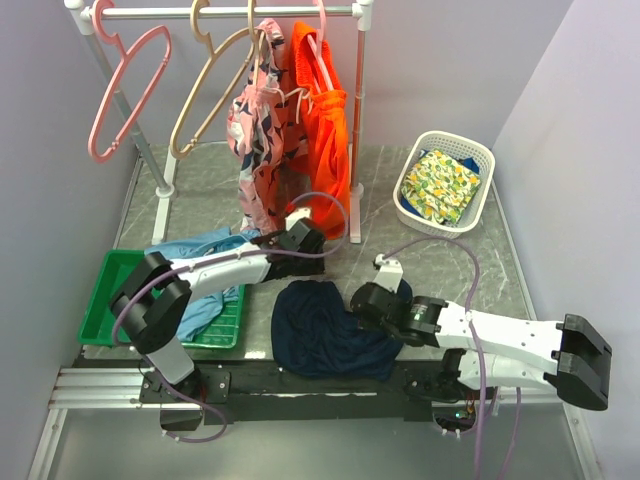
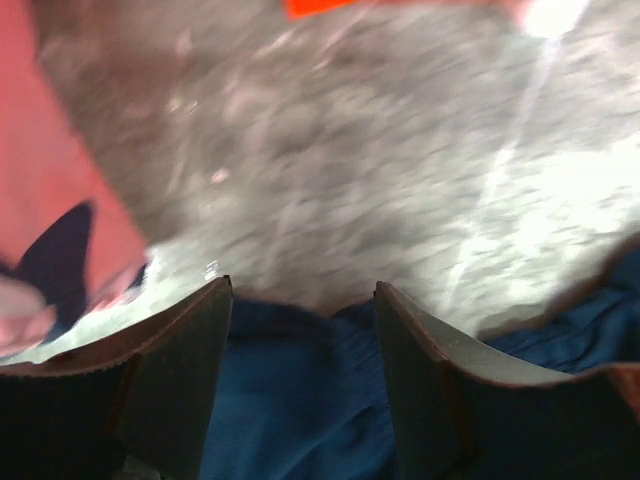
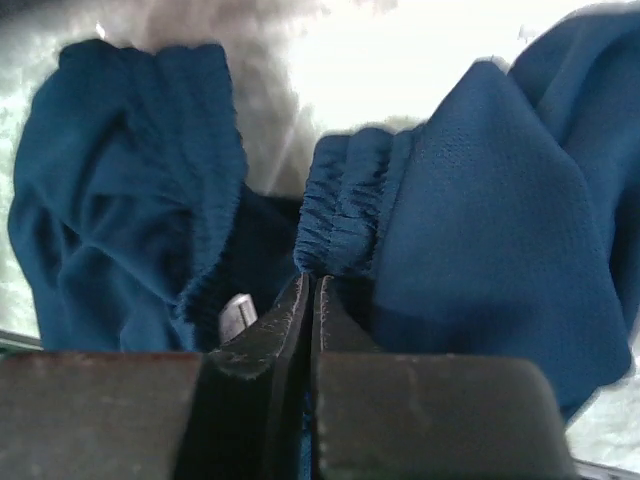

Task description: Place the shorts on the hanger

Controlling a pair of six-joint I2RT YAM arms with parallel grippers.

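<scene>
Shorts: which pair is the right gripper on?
The navy shorts on the table: the right gripper pinches their elastic waistband. The light blue shorts lie in the green bin; the orange shorts hang on the rack.

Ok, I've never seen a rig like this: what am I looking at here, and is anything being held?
These are two robot arms bolted at the near edge of a table, each ending in a two-finger gripper. The wide picture looks down from above and behind them; the other two come from cameras on the wrists. On the table lie the shorts, dark navy, a green tray holding light blue shorts, and a white basket with a floral cloth. A rail at the back carries the hanger, tan and bare, a pink hanger, orange shorts and a patterned garment. The right gripper is shut on the shorts' elastic waistband. The left gripper is open over navy fabric, holding nothing.
</scene>
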